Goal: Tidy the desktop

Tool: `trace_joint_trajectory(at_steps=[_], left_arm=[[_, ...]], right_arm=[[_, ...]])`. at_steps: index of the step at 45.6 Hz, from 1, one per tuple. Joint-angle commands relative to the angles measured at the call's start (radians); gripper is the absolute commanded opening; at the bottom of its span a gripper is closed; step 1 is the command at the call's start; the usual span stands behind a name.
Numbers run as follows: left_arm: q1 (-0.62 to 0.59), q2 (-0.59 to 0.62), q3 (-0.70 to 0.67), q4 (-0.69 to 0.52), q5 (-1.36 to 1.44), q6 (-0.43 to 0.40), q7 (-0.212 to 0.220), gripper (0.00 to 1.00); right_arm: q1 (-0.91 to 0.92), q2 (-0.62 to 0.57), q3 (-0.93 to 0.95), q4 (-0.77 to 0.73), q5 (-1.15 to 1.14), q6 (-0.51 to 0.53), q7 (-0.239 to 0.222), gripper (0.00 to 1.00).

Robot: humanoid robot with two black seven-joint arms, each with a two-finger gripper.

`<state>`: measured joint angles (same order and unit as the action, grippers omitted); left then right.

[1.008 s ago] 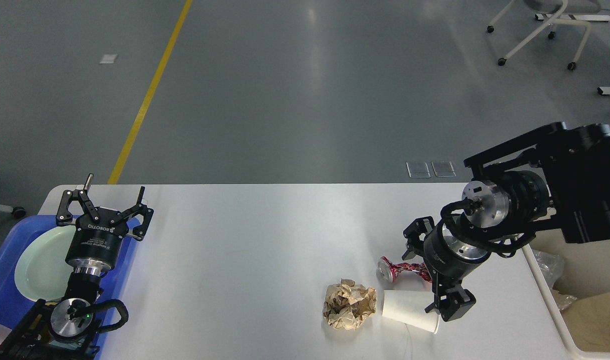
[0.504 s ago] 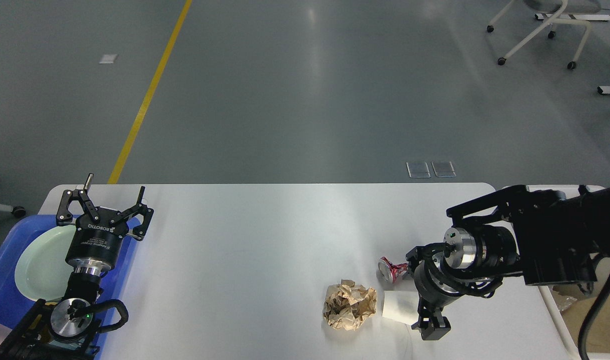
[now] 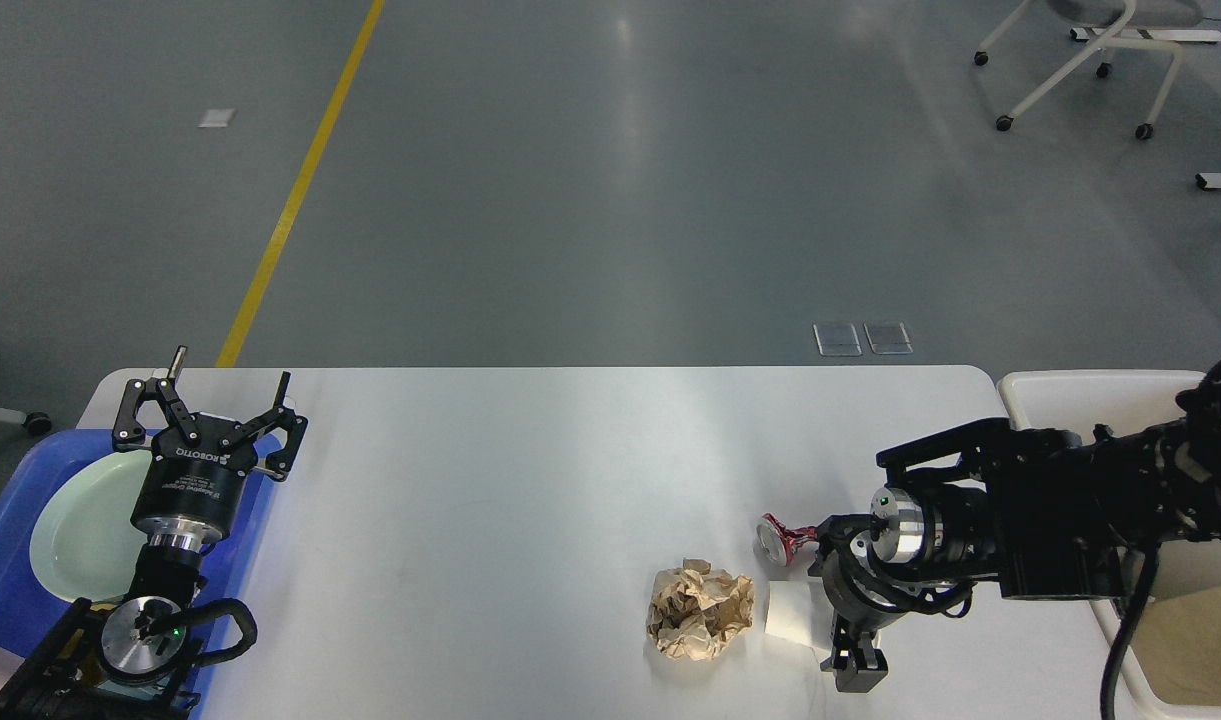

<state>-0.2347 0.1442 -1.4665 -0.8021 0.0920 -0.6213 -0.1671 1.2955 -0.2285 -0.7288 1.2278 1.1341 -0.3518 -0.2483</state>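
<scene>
Head view: right fingers [image 3: 838,610] mostly hide the paper cup [image 3: 790,612], grip unclear; left fingers [image 3: 210,410] spread, empty.

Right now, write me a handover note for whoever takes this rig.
Left end effector: open, empty, above the blue tray holding a pale green plate.
Right end effector: down at the white paper cup; grip state unclear.
On the desktop: crumpled brown paper, cup lying on its side, crushed red can just behind it.
Done: plate in tray.
Left: cup, paper and can, probably into the cream bin at right.
</scene>
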Motion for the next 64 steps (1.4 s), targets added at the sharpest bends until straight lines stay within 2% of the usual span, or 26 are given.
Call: trace_joint_trajectory(at_steps=[1,30,34,46,48,54,60,64], left_arm=[[0.000,0.000,0.000,0.001,0.000,0.000,0.000,0.96],[0.000,0.000,0.000,0.000,0.000,0.000,0.000,0.96],[0.000,0.000,0.000,0.001,0.000,0.000,0.000,0.96],[0.000,0.000,0.000,0.001,0.000,0.000,0.000,0.96],[0.000,0.000,0.000,0.000,0.000,0.000,0.001,0.96],[0.000,0.000,0.000,0.000,0.000,0.000,0.000,0.96],[0.000,0.000,0.000,0.000,0.000,0.000,0.000,0.96],[0.000,0.000,0.000,0.000,0.000,0.000,0.001,0.96]], right_arm=[[-0.027,0.003,-0.001,-0.034,0.001,0.001,0.000,1.00],[-0.091,0.021,-0.015,-0.110,-0.033,-0.006,-0.002,0.98],[-0.090,0.015,-0.015,-0.110,-0.037,0.000,-0.002,0.83],[-0.084,0.009,-0.015,-0.106,-0.039,0.004,-0.006,0.20],[-0.082,0.009,-0.015,-0.106,-0.039,0.004,-0.008,0.12],[-0.076,-0.008,-0.018,-0.103,-0.039,0.004,-0.008,0.01],[-0.076,-0.017,-0.023,-0.099,-0.040,0.004,-0.014,0.00],[-0.070,-0.018,-0.040,-0.085,-0.040,0.005,-0.040,0.00]])
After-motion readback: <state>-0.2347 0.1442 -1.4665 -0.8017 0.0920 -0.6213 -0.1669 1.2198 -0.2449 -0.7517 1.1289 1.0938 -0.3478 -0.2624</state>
